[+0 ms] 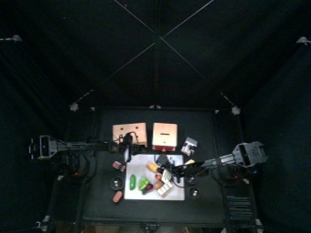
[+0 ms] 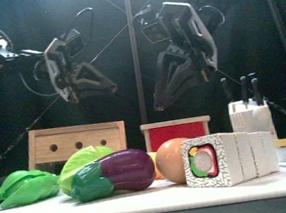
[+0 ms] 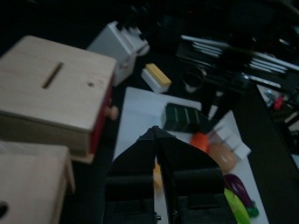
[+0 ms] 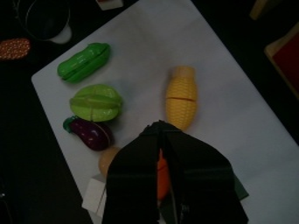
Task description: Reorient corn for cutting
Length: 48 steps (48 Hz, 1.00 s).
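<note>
From above, only the right end effector hovers over the white board [image 1: 155, 173]. The right wrist view shows the corn [image 4: 180, 96] lying alone on it, while the right end effector [image 4: 163, 166] is above an orange piece [image 4: 163, 178]. The left end effector [image 3: 156, 166] holds nothing.

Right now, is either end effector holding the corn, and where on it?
No. The corn lies free on the white board, untouched. An orange sliver shows inside the right end effector; it is not gripped.

Blk table [image 1: 97, 187]: white board [image 4: 222, 61], wood boxes [image 3: 52, 92].
</note>
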Each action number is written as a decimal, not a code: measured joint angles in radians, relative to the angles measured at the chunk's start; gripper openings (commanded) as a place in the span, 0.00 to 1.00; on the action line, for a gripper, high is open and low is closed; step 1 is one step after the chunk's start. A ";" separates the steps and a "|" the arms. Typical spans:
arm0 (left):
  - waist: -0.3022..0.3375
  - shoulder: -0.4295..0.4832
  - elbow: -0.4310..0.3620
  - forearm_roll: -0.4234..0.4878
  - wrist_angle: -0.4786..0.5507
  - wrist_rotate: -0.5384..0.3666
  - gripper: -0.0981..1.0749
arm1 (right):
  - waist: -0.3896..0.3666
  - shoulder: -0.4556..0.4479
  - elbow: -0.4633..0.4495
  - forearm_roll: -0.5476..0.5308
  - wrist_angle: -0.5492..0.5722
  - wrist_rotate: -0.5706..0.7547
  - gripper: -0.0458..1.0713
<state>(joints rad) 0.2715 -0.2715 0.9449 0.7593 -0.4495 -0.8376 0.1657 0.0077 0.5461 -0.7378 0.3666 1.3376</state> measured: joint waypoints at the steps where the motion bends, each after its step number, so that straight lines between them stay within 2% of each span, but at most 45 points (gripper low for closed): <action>1: -0.014 -0.003 0.012 -0.005 0.000 0.003 0.39 | 0.000 0.008 -0.008 0.000 0.000 0.000 0.45; 11: -0.126 -0.015 0.110 -0.054 -0.005 0.052 0.39 | 0.000 0.064 -0.057 0.012 0.037 0.005 0.65; 19: -0.195 -0.026 0.161 -0.077 -0.014 0.095 0.41 | -0.003 0.101 -0.092 0.014 0.089 0.005 0.74; 26: -0.249 -0.074 0.201 -0.114 -0.015 0.133 0.49 | -0.008 0.144 -0.135 0.015 0.126 0.005 0.76; 36: -0.273 -0.175 0.265 -0.204 -0.021 0.186 0.66 | -0.017 0.212 -0.198 0.015 0.170 -0.005 0.76; 42: -0.282 -0.222 0.298 -0.253 -0.058 0.225 0.69 | -0.026 0.238 -0.213 0.017 0.196 -0.005 0.76; 48: -0.284 -0.256 0.331 -0.264 -0.104 0.270 0.69 | -0.040 0.252 -0.224 0.032 0.212 -0.003 0.76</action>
<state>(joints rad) -0.0123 -0.5277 1.2763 0.4955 -0.5538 -0.5676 0.1258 0.2592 0.3221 -0.7056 0.5783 1.3346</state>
